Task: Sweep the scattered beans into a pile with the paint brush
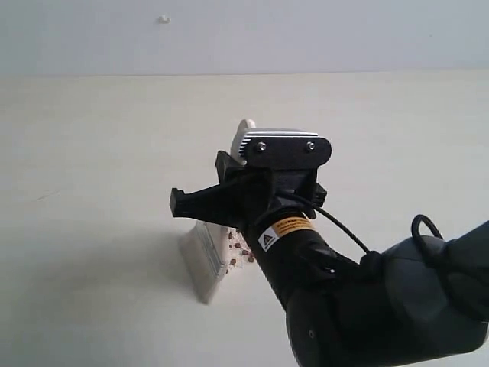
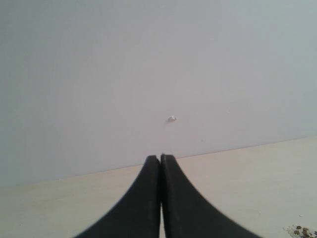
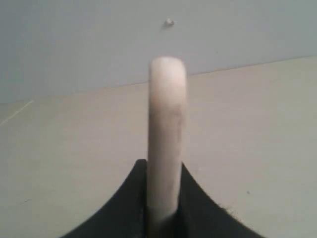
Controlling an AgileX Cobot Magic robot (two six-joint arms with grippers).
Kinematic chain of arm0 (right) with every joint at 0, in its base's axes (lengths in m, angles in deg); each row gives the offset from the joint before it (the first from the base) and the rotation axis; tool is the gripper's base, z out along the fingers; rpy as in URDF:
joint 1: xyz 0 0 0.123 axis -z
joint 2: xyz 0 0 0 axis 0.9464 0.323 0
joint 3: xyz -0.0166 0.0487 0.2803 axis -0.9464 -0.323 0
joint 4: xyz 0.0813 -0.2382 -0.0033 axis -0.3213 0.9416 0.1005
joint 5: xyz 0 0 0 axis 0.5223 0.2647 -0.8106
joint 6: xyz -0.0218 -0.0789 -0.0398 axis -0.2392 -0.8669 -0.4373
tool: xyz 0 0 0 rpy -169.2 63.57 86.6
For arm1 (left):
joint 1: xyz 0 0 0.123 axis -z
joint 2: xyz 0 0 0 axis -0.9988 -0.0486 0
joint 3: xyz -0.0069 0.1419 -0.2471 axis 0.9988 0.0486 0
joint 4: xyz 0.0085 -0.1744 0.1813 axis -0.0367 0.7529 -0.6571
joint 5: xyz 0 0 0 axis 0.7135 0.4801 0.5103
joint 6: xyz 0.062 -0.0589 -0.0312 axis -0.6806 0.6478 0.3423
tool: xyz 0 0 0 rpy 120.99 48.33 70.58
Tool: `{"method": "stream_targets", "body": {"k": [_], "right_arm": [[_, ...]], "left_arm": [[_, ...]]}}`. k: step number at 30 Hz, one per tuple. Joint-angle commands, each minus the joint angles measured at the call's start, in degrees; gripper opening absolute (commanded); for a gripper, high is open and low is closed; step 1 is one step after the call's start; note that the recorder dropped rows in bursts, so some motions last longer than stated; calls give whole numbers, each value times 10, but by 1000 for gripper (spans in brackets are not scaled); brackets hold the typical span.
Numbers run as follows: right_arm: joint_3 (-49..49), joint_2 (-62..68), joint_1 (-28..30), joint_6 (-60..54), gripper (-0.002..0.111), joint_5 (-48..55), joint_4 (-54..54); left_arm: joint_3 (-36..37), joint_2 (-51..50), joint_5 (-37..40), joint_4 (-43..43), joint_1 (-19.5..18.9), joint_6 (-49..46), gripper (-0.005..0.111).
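right gripper [image 3: 162,171] clamps paint brush [image 1: 205,264], beans [image 1: 241,251] just beside

L gripper [image 2: 160,158] closed, beans [image 2: 299,231] on table [image 2: 237,183] off to side.

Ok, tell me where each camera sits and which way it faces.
Exterior: behind the right arm, facing the wall; the right gripper holds the paint brush beside the beans.
Left wrist: high over the table, looking past the shut left gripper to the wall.
Right wrist: looking along the gripped paint brush toward the wall.
Shared: all three show the wall mark.
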Motion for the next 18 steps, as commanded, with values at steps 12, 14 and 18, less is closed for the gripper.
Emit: {"method": "stream_targets", "body": {"k": [12, 14, 18], "right_arm": [[2, -2, 6, -128, 0, -39, -43], [2, -4, 6, -119, 0, -40, -9], [2, -24, 6, -68, 0, -43, 22]], "left_arm": [[-1, 4, 0, -1, -1, -1, 0], [-1, 4, 0, -1, -1, -1, 0], [-1, 4, 0, -1, -1, -1, 0]]}}
